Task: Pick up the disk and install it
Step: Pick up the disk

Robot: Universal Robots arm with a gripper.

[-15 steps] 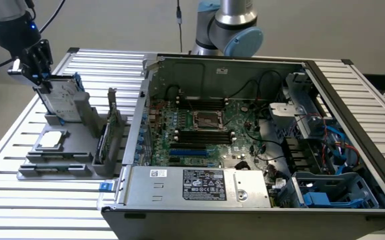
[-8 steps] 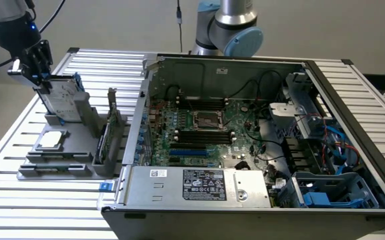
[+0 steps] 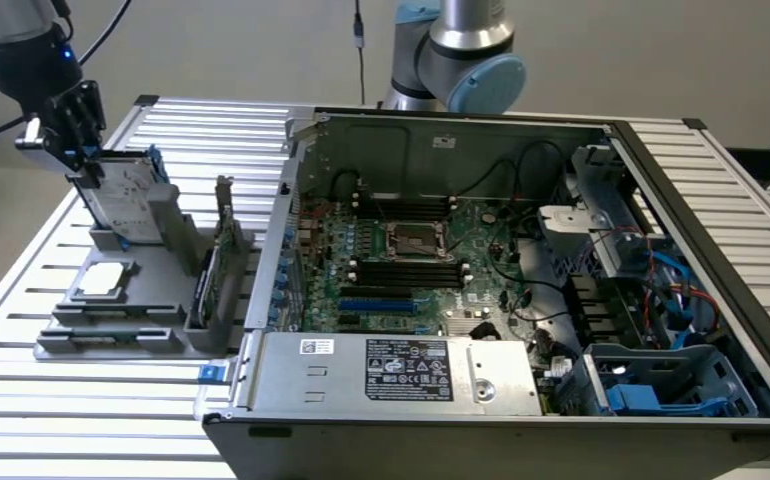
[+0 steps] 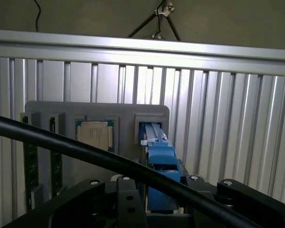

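Fingers open around upright disk, grey holder beneath

silver metal disk framed in blue plastic, matt grey plastic tray, ribbed metal table

The disk, a flat silver-grey metal hard drive with a white printed label and blue plastic carrier rails along its edges, stands on edge, close to upright, in a slot at the far corner of a grey holder tray. The tray sits on the slatted desk, toward the exterior view's left edge. The disk's labelled face looks toward the exterior camera. In the wrist view the disk is seen edge-on, its blue rail rising out of the tray's slot.
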